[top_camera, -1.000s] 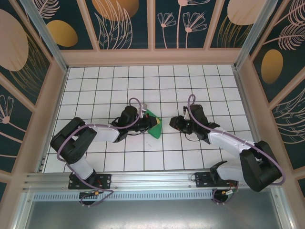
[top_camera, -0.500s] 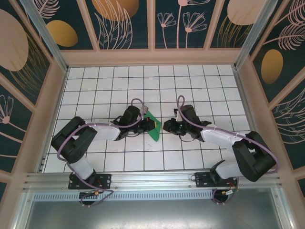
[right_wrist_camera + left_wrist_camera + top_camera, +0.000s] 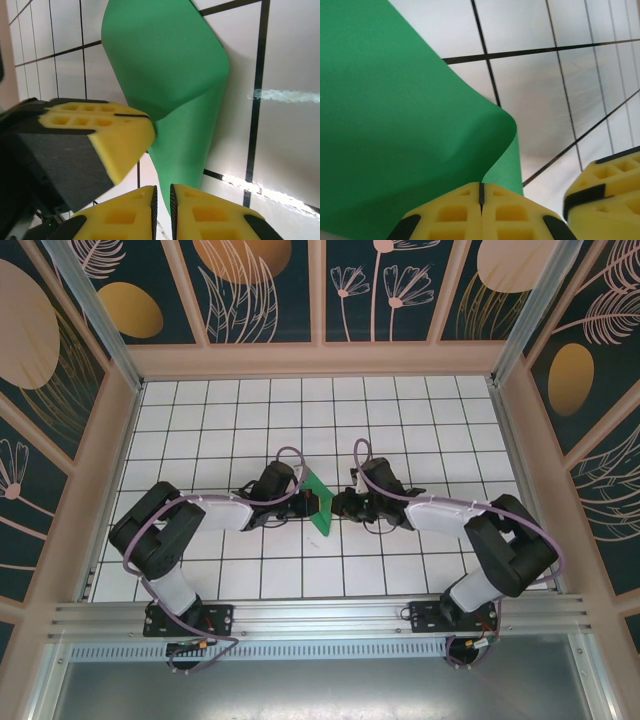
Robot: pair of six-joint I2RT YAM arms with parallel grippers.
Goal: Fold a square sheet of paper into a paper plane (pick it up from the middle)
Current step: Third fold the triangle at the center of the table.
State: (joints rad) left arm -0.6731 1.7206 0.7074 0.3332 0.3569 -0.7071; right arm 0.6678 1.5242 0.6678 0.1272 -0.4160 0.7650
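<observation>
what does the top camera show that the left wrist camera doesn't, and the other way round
From the top you get the layout: the left arm and right arm reaching inward, the patterned walls, and the left gripper and right gripper meeting at the green paper mid-table. The left wrist view adds close detail: the left gripper's yellow pads pressed shut on the paper's edge, and the sheet bulging into a curl above them. Both show the paper, the white tiled table and part of the right gripper.
</observation>
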